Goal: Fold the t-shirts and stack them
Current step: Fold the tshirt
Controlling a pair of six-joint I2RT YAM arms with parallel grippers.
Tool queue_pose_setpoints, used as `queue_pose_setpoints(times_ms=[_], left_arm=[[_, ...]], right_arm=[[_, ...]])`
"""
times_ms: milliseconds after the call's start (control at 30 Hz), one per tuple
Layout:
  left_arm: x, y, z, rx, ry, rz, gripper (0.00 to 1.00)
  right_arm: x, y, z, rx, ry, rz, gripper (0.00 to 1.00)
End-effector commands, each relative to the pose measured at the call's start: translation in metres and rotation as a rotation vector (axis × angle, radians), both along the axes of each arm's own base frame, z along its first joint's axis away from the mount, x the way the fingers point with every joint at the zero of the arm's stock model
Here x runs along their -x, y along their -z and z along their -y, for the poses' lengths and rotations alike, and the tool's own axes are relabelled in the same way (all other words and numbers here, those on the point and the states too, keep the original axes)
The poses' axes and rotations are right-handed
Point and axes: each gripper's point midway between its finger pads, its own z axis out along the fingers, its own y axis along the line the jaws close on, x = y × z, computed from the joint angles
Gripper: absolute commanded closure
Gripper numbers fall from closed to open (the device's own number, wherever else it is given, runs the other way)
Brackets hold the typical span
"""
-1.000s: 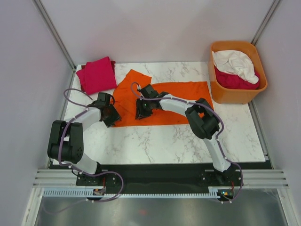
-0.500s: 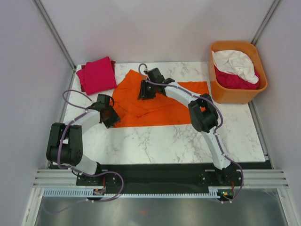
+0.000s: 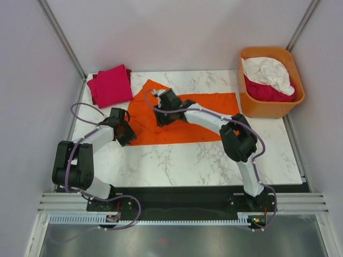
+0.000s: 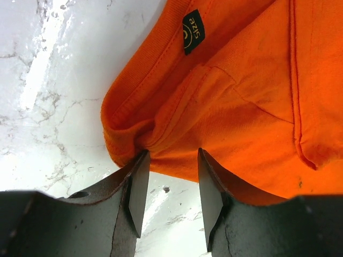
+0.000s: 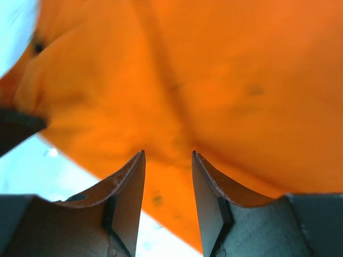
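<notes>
- Orange t-shirt (image 3: 206, 115) lies spread on the marble surface (image 3: 187, 158), roughly mid-surface, long side running left to right. A pointed flap sticks out at its far-left corner.
- Magenta t-shirt (image 3: 111, 84) sits folded at the far-left corner of the surface, just beside the orange shirt's flap; cannot tell whether they touch.
- Orange plastic tub (image 3: 268, 111) stands at the far-right edge. A white t-shirt (image 3: 265, 72) is crumpled on top of a crimson t-shirt (image 3: 270, 92) inside it.
- Left tool (image 3: 124, 133) is at the orange shirt's near-left edge.
- Left wrist view: left tool (image 4: 170, 155) has its jaws apart. A bunched fold of the orange shirt (image 4: 241, 107) sits right at the fingertips (image 4: 140, 176), and bare surface (image 4: 48, 80) shows through the lower part of the gap. The cloth does not look pinched.
- A small black size label (image 4: 193, 32) shows inside the neck band in the same view.
- Right tool (image 3: 162, 116) is over the left part of the orange shirt, arm reaching in from the right.
- Right wrist view: right tool (image 5: 168, 155) has its jaws apart, close above the orange cloth (image 5: 214, 80), which fills most of the frame. The view is blurred, and nothing is clamped between the fingers (image 5: 131, 193).
- The two tools are near each other, not touching.
</notes>
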Motion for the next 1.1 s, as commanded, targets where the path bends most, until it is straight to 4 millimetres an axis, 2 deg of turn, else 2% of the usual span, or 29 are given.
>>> queue_pose_setpoints(times_ms=[0,67,167,200,233,267,400,633,867,933,1067], left_arm=[[0.005,-0.002,-0.007,-0.019,-0.024,0.004,0.51],[0.005,-0.003,-0.007,-0.018,-0.026,0.004,0.51],[0.006,-0.001,-0.007,-0.019,-0.026,0.001,0.51],[0.006,-0.002,-0.007,-0.019,-0.026,0.004,0.51],[0.007,-0.001,-0.007,-0.018,-0.027,0.001,0.51],[0.007,-0.001,-0.007,-0.019,-0.028,0.001,0.51],[0.007,-0.001,-0.007,-0.019,-0.028,0.002,0.51],[0.006,-0.001,-0.007,-0.019,-0.028,0.009,0.51],[0.007,0.003,-0.007,-0.016,-0.028,0.000,0.52],[0.007,0.004,-0.006,-0.015,-0.027,-0.001,0.52],[0.006,0.003,-0.006,-0.016,-0.026,0.003,0.52]], right_arm=[[0.019,-0.013,-0.010,0.123,-0.114,0.162,0.50],[0.029,-0.008,-0.018,0.142,-0.146,0.169,0.48],[0.030,-0.007,-0.025,0.157,-0.159,0.185,0.39],[0.028,-0.007,-0.026,0.160,-0.161,0.194,0.32],[0.028,-0.007,-0.027,0.170,-0.162,0.199,0.29],[0.026,0.000,-0.025,0.194,-0.160,0.199,0.27],[0.023,0.002,-0.026,0.251,-0.158,0.217,0.27],[0.041,0.018,-0.037,0.293,-0.203,0.214,0.29],[0.048,0.015,-0.043,0.296,-0.211,0.229,0.30],[0.048,0.014,-0.046,0.291,-0.218,0.235,0.31],[0.049,0.025,-0.044,0.307,-0.220,0.219,0.37]])
